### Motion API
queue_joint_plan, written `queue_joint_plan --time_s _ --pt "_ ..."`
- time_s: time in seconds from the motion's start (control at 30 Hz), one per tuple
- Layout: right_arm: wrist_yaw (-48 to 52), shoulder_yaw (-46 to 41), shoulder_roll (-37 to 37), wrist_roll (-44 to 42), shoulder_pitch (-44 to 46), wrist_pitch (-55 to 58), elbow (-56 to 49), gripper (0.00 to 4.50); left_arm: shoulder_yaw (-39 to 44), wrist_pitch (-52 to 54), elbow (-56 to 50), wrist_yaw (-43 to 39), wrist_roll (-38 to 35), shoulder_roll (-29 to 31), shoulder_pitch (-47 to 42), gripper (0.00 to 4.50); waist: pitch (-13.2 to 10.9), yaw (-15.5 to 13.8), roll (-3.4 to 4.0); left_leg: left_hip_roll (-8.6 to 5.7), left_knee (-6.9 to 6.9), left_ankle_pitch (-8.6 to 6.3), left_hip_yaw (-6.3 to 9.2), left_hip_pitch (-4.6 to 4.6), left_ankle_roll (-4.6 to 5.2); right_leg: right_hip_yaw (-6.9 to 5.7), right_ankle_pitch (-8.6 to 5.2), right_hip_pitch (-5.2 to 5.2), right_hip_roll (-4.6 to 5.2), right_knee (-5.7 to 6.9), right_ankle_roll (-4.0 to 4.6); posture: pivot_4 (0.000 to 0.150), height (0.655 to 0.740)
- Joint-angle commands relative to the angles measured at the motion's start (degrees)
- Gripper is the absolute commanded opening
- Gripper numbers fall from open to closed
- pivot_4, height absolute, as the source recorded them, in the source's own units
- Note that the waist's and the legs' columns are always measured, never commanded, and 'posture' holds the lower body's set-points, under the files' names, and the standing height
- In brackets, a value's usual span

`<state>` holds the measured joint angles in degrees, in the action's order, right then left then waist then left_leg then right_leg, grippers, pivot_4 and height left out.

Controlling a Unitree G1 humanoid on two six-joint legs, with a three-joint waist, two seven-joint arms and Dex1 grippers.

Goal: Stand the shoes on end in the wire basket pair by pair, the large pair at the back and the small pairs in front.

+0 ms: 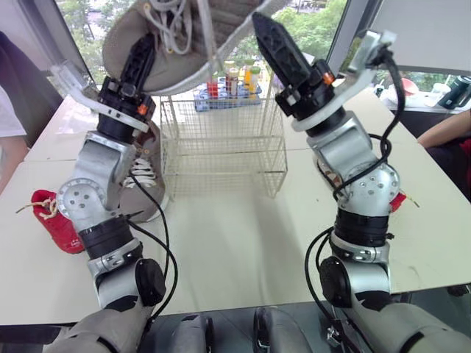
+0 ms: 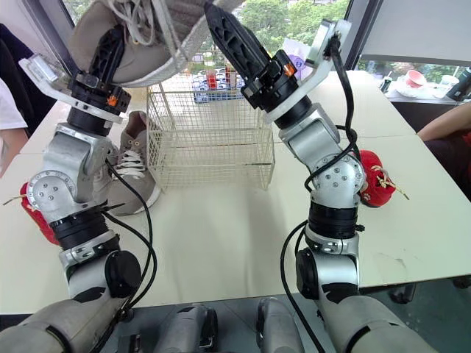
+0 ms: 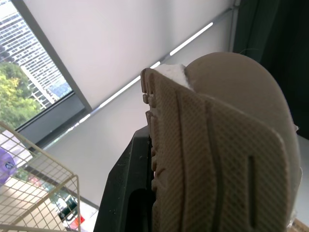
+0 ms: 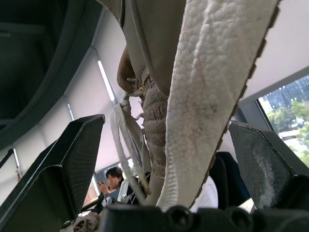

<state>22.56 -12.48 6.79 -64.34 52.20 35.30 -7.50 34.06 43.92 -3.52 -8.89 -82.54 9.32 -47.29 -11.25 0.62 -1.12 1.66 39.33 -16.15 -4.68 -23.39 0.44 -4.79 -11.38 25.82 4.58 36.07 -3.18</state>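
Above the wire basket [image 1: 221, 147], in the head view, we saw the large beige shoe [image 1: 176, 33] held in the air between the left gripper [image 1: 144, 50] and the right gripper [image 1: 268, 29]. A second beige shoe [image 1: 149, 198] stood on the table [image 1: 235, 243] just beside the basket. From the left wrist, a black finger [image 3: 123, 188] pressed against the sole [image 3: 207, 159]: this gripper clamped the shoe. From the right wrist, both fingers [image 4: 72, 164] stood apart from the shoe, spread wide and not gripping it.
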Motion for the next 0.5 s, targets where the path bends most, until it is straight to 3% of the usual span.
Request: queue_joint_plan --time_s 0.03,0.5 --pt "2.2 0.9 0.0 2.4 2.0 -2.4 0.6 4.42 -1.2 -1.2 -2.2 -1.3 -3.4 1.0 0.0 0.71 0.0 0.1 0.0 0.0 0.0 0.0 0.0 0.01 0.0 0.0 0.0 0.0 0.0 -0.01 0.0 0.15 0.74" --pt "3.2 -0.3 -1.0 5.7 6.0 -7.2 5.0 4.42 -5.6 -2.4 -3.9 -1.3 -5.2 2.2 5.1 0.71 0.0 0.0 0.0 0.01 0.0 0.0 0.0 0.02 -0.01 0.0 0.0 0.01 0.0 -0.04 0.0 0.15 0.74"
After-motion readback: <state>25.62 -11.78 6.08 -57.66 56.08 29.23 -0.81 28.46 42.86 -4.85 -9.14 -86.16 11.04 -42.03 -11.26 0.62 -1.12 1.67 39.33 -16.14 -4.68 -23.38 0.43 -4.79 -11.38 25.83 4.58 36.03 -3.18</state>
